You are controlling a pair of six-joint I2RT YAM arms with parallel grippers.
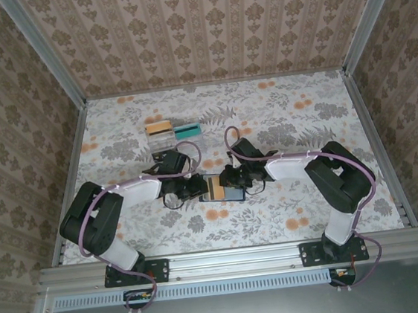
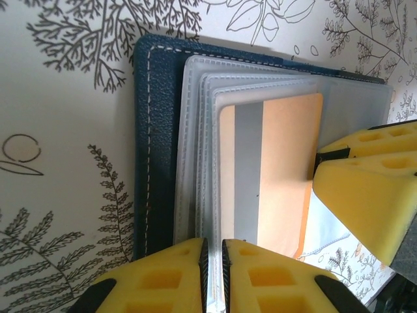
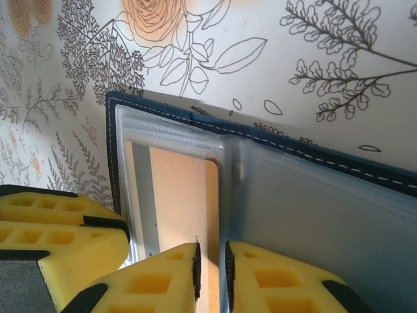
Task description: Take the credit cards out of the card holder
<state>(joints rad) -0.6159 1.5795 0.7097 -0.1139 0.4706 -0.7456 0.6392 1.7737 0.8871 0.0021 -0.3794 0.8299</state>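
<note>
Flower-printed white cloth [image 1: 311, 205] covers the table, and brown patterned wallpaper [image 1: 202, 22] stands on three sides. Near the middle, between the two arms, lies the dark navy blue folding card holder [image 2: 144, 143], opened flat, with a grainy leather-like skin and white stitching along its edge. Inside it are several thin, milky see-through plastic pockets [image 2: 195, 130], stacked like pages. One smooth tan plastic card with a grey stripe [image 2: 287, 169] sits in the top pocket. The left gripper [image 2: 214, 270], with yellow foam-like blocky fingers, is almost closed at the near edge of these pockets; only a thin slit remains, and I cannot tell if the card is also pinched. The right gripper [image 3: 212, 274] is equally narrow, its slit on the fold of a clear pocket. Farther back, well apart, stands a clear plastic compartment tray [image 1: 161, 140] with another tan card [image 1: 159, 126] and a teal card [image 1: 187, 130].
</note>
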